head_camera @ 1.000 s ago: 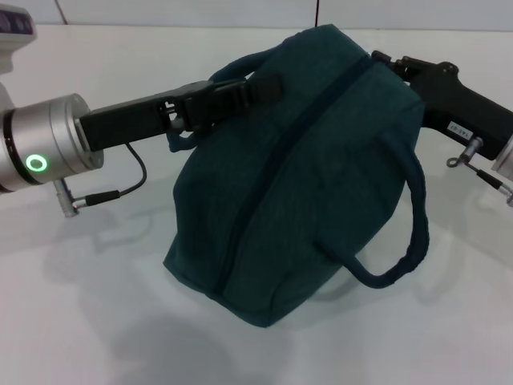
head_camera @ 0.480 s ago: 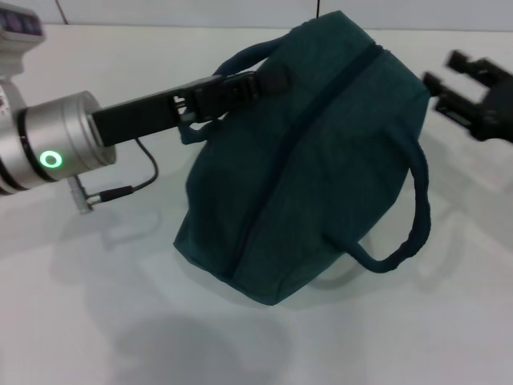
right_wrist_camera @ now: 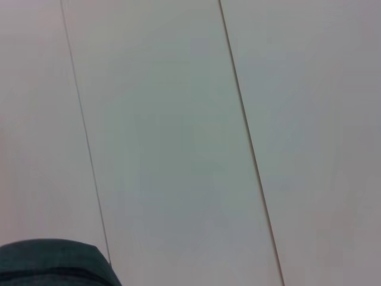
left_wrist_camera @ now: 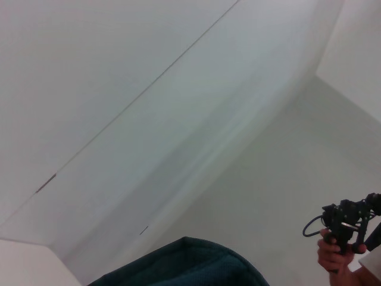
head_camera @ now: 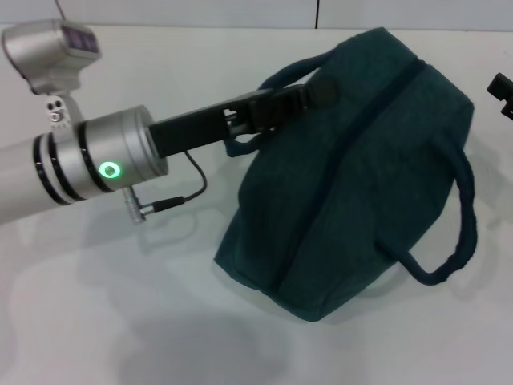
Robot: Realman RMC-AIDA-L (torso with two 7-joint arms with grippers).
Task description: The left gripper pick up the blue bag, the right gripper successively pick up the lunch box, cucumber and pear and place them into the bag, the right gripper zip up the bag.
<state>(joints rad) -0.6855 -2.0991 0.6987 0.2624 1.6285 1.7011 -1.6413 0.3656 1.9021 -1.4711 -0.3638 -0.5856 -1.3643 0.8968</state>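
The blue bag [head_camera: 361,184] is a dark teal fabric bag resting on the white table [head_camera: 120,321], tilted, with its zipper line running along the top. My left gripper [head_camera: 309,95] is shut on the bag's fabric beside the loop handle at the upper left. The other handle [head_camera: 461,233] hangs loose on the right side. Only a black tip of my right gripper [head_camera: 502,90] shows at the right edge, apart from the bag. The bag's top [left_wrist_camera: 190,265] shows in the left wrist view and a corner of the bag [right_wrist_camera: 50,262] in the right wrist view. The lunch box, cucumber and pear are out of view.
A thin black cable [head_camera: 172,196] loops under my left wrist. In the left wrist view a person's hand holds a black device [left_wrist_camera: 342,229] far off. White wall panels fill both wrist views.
My left arm has moved to the right, carrying the bag along by its fabric. The right gripper has pulled away from the bag's far end to the right edge of view.
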